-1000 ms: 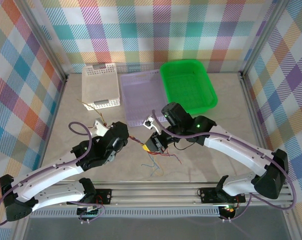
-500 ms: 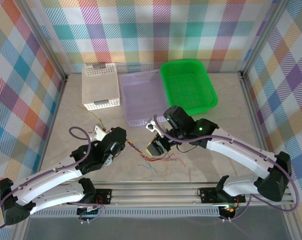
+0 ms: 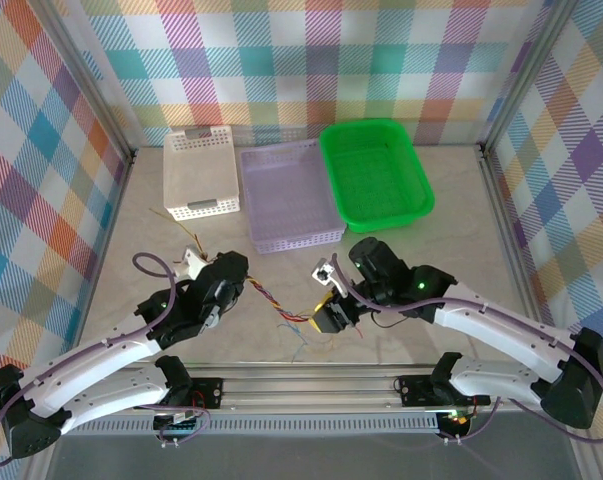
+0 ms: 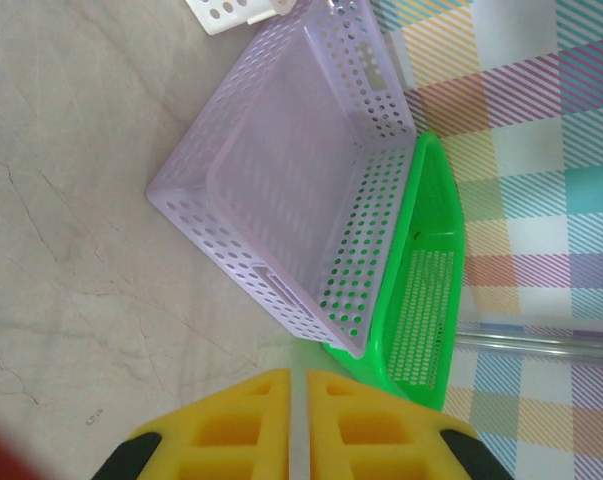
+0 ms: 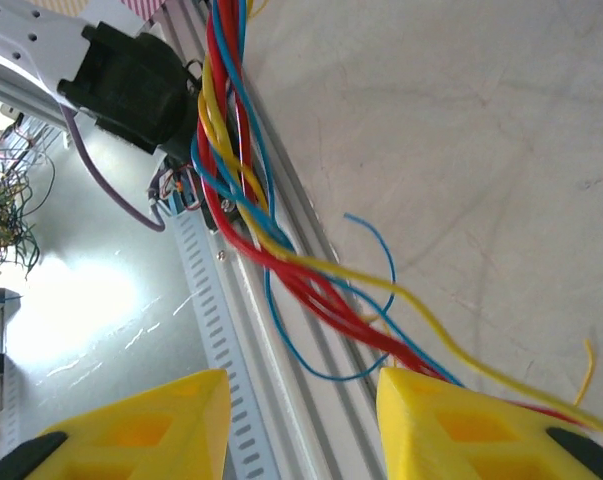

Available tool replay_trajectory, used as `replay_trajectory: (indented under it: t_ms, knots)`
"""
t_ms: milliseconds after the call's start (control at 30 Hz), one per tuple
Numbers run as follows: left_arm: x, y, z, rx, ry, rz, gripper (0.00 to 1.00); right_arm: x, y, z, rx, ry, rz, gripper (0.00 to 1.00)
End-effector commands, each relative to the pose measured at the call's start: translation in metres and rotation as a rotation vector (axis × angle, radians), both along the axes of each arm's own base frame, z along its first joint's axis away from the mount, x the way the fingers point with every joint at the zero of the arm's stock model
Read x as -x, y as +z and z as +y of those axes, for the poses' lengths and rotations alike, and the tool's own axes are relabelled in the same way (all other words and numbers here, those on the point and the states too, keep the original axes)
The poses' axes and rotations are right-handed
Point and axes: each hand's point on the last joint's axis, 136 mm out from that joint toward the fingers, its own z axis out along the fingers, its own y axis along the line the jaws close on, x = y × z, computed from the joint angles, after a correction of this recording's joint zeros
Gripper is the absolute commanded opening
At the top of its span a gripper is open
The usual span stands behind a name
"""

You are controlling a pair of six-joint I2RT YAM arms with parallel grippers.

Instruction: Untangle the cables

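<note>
**Wire bundle strung between two claws: handling notes**

The cables, red, yellow and blue, ran as one twisted rope from the left claw across to the right claw. Loose ends fanned out over the table just beside the right claw.

Left claw clenched, pads nearly touching. The rope led straight out of it, so judged to be pinching the bundle's end, though its own wrist view showed no wire between the pads. Right claw released, pads well apart, strands crossing in front of one pad unclamped.

Handling, as judged: very light and limp, no stiffness to push with. Thin and smooth, apt to slip from a soft pad. Likely to kink or tighten the twist under a hard pull. Best hold: one colour at a free end near the right claw, clear of the twist, drawn off gently.
</note>
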Motion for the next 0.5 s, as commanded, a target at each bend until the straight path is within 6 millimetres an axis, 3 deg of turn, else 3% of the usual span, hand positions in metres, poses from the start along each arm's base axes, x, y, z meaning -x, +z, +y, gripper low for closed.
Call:
replay_trajectory:
  t_ms: [0, 133, 467]
  knots:
    - [-0.008, 0.008, -0.003, 0.015, -0.01, -0.01, 0.0, 0.01, 0.026, 0.009, -0.143, 0.04, -0.019, 0.42]
    - [-0.011, 0.005, -0.005, 0.026, -0.002, 0.001, 0.0, 0.013, 0.016, 0.012, -0.141, 0.039, -0.009, 0.42]
    - [-0.015, 0.01, -0.008, 0.034, 0.007, 0.001, 0.0, 0.01, -0.031, 0.036, 0.024, 0.015, -0.051, 0.35]
